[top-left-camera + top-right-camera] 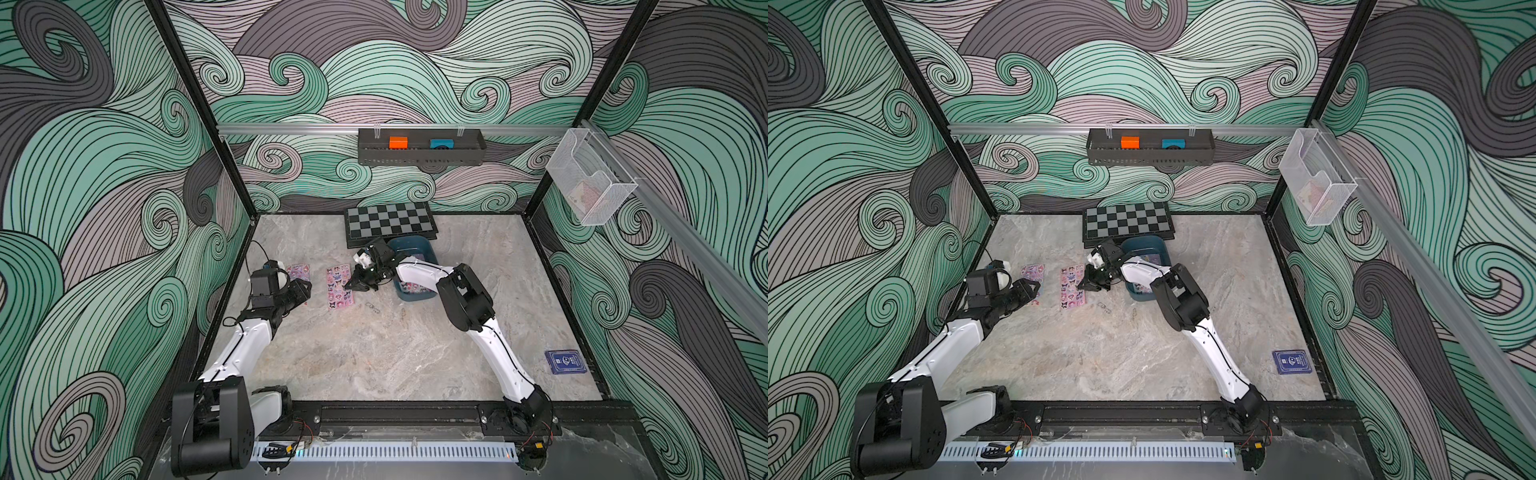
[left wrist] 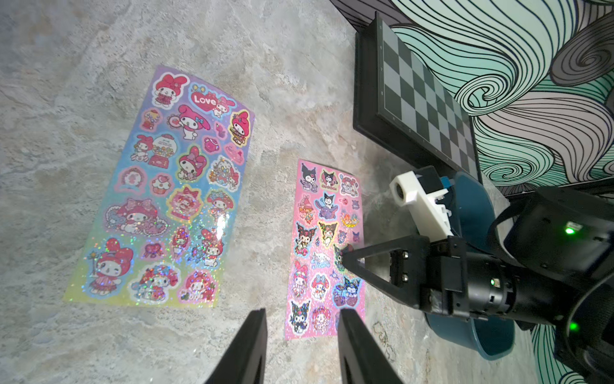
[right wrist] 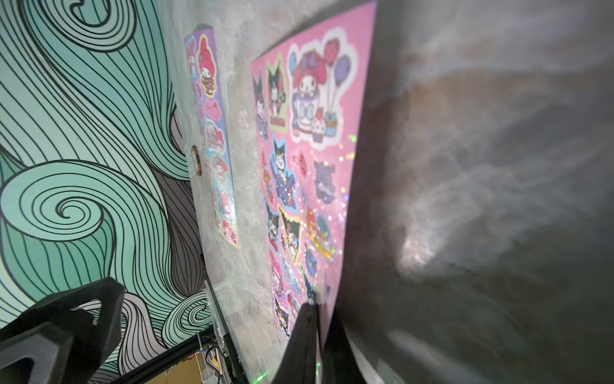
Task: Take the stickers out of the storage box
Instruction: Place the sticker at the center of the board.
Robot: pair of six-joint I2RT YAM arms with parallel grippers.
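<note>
Two stickers sheets lie on the marble table. A pink one [image 1: 338, 286] [image 2: 327, 249] lies left of the storage box [image 1: 415, 245], a dark teal tub in front of the chessboard. A purple-blue one [image 1: 298, 272] [image 2: 166, 192] lies further left. More stickers [image 1: 411, 286] show inside the tub. My right gripper [image 1: 350, 286] [image 3: 314, 309] is shut on the pink sheet's right edge, low over the table. My left gripper [image 1: 305, 289] [image 2: 303, 312] hovers open between the two sheets, nothing between its fingers.
A chessboard [image 1: 390, 224] lies near the back wall behind the tub. A dark blue card box [image 1: 567, 361] lies at the front right. A black wall tray [image 1: 419, 147] and a clear bin [image 1: 590, 178] hang above. Small dark rings [image 1: 372, 307] lie near the pink sheet.
</note>
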